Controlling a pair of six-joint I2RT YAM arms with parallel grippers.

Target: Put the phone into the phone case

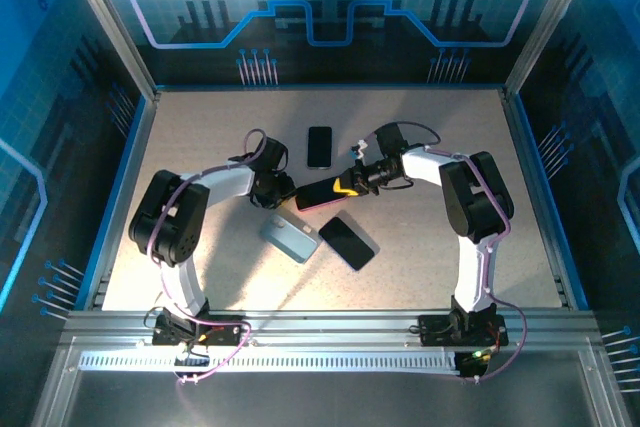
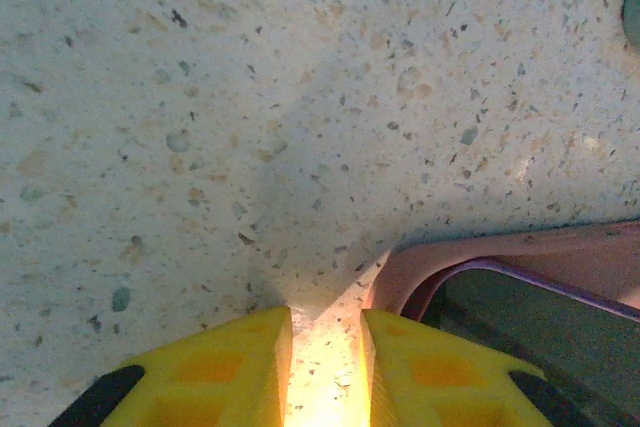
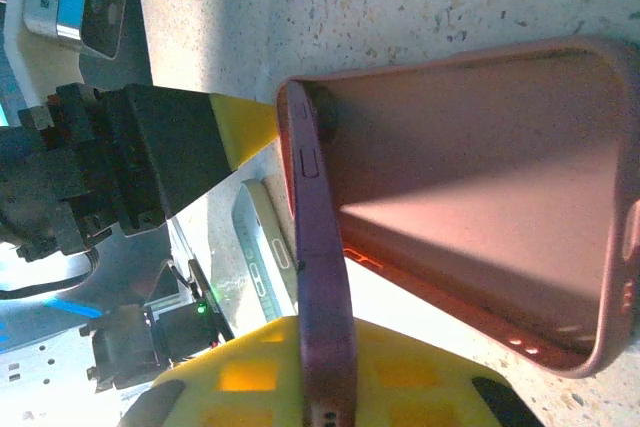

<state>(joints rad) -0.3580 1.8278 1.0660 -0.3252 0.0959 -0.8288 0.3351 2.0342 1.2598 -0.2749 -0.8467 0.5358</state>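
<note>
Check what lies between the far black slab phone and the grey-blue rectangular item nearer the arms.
The top external view shows the pink rectangular phone case lying across that stretch, between the black phone and the grey-blue item.

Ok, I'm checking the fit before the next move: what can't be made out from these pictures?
- Right wrist view: the phone shows edge-on, so its screen is hidden. The right fingers gripping it are cut off by the bottom edge.
- Left wrist view: most of the phone and the pink case is cut off by the lower right corner, beside the left fingers.
- Top view: how far the phone sits in the case is too small to tell.
</note>
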